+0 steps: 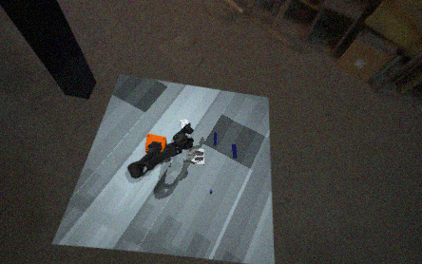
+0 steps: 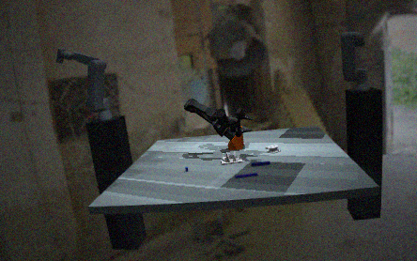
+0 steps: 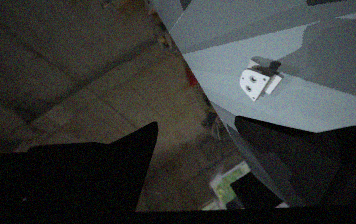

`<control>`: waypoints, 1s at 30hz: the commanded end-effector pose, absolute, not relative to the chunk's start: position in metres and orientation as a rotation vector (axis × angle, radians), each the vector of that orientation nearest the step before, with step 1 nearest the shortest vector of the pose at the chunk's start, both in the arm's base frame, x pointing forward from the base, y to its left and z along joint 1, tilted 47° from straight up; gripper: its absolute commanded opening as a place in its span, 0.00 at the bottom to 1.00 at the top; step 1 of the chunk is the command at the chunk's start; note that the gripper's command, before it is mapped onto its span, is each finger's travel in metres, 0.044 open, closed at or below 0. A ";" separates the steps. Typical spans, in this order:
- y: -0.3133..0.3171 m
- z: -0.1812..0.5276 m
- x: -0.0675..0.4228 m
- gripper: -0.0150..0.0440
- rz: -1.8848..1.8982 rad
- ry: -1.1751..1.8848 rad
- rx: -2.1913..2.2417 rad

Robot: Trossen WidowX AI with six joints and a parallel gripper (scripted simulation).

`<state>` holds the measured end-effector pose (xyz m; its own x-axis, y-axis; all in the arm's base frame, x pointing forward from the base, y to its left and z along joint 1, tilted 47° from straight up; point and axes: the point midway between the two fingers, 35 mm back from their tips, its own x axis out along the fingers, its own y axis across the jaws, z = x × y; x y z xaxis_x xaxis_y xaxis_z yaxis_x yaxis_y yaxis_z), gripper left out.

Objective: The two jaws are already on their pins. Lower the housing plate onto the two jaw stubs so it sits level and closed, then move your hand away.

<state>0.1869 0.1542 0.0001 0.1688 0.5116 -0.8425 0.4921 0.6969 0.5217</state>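
Note:
The white housing plate (image 1: 184, 122) (image 2: 272, 148) (image 3: 258, 86) is D-shaped with two larger holes and small corner holes. It seems to rest raised on a small support, with a white block and a dark shape beside it in the wrist view. The white base (image 1: 201, 152) (image 2: 227, 162) stands apart from it, with small parts on top that are too blurred to tell as jaws and pins. My gripper (image 1: 192, 136) (image 2: 250, 124) (image 3: 195, 122) is open and empty, high above the table. The plate is outside the fingers, beyond the right one in the wrist view.
The orange mount (image 1: 151, 139) (image 2: 236, 142) of my arm stands behind the white base. Two dark blue bars (image 1: 215, 139) (image 1: 234, 151) (image 2: 260, 163) (image 2: 246, 176) lie on or near a dark table patch. A small blue piece (image 1: 211, 192) (image 2: 186, 169) lies apart. Black pillars stand beside the table.

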 end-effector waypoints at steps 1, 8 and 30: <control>0.154 0.000 0.187 0.98 0.017 1.460 0.881; 0.159 -0.006 0.189 1.00 -0.011 1.504 0.785; 0.180 -0.038 0.190 1.00 -0.091 1.650 0.348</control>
<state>0.1900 0.1771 -0.0337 -0.0558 0.2106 -0.9760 0.3138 0.9317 0.1831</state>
